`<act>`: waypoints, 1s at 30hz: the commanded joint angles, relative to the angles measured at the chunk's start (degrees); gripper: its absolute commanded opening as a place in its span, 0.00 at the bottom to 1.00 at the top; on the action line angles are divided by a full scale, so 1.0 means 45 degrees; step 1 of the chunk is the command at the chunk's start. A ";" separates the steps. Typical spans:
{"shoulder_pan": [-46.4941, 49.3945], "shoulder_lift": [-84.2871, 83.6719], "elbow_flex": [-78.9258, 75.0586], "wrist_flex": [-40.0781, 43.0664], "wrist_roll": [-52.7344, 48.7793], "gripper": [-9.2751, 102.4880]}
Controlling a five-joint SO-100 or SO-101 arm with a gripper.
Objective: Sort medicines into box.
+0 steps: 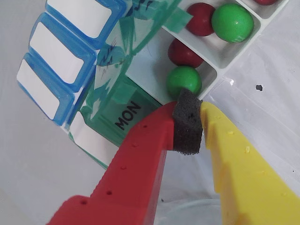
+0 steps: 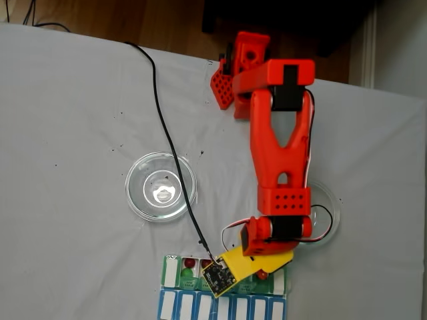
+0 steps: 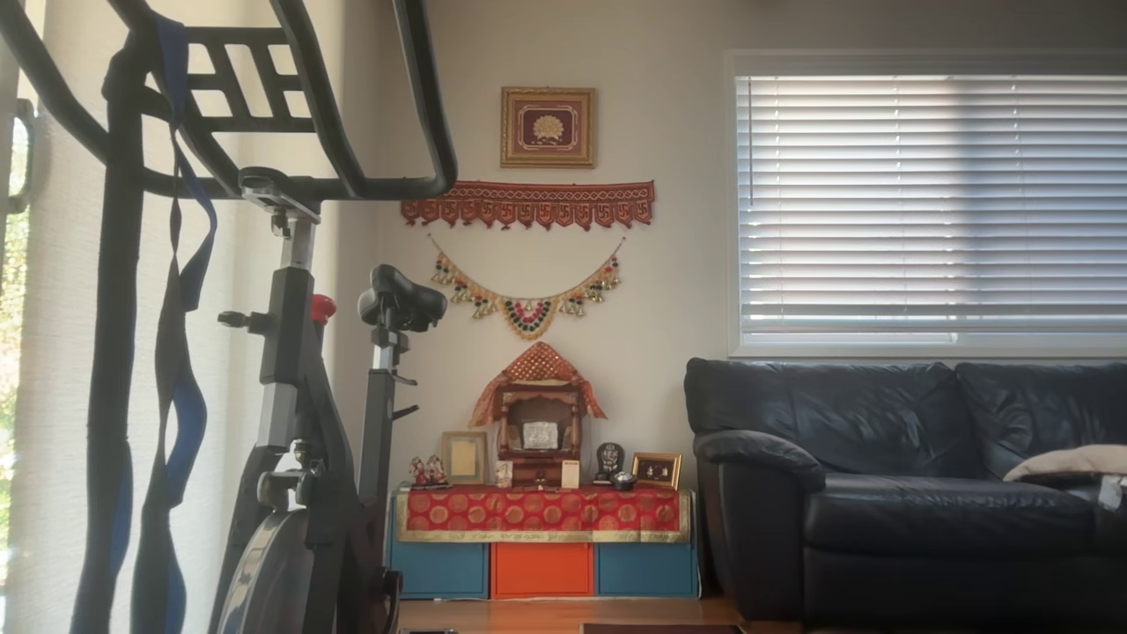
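In the wrist view the gripper hangs just over the edge of the box, its red finger and yellow finger drawn almost together, with only a block of dark foam padding between their tips — no ball is held. Just beyond the foam lies a green ball in an open compartment, with a dark red ball behind it. The next compartment holds another red ball touching a second green ball. The closed green lid marked MON lies to the left, beside the blue row with white labels.

In the fixed view the arm reaches down the white table to the box at the bottom edge. A clear glass dish sits to the left; a second dish — mostly hidden by the arm — seems to lie on the right
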 commanded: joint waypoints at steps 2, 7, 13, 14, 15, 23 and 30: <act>0.0234 0.0977 -0.0762 0.0254 0.0195 0.10; 0.1016 0.1836 -0.1680 0.0586 0.0977 0.10; 0.1816 0.2813 -0.2324 0.0410 0.2148 0.10; 0.1992 0.3008 -0.2344 0.0234 0.2383 0.10; 0.2148 0.3164 -0.2441 0.0156 0.2559 0.10; 0.2617 0.3867 -0.2578 -0.0371 0.4004 0.09; 0.2109 0.4688 -0.1367 -0.2031 0.5742 0.09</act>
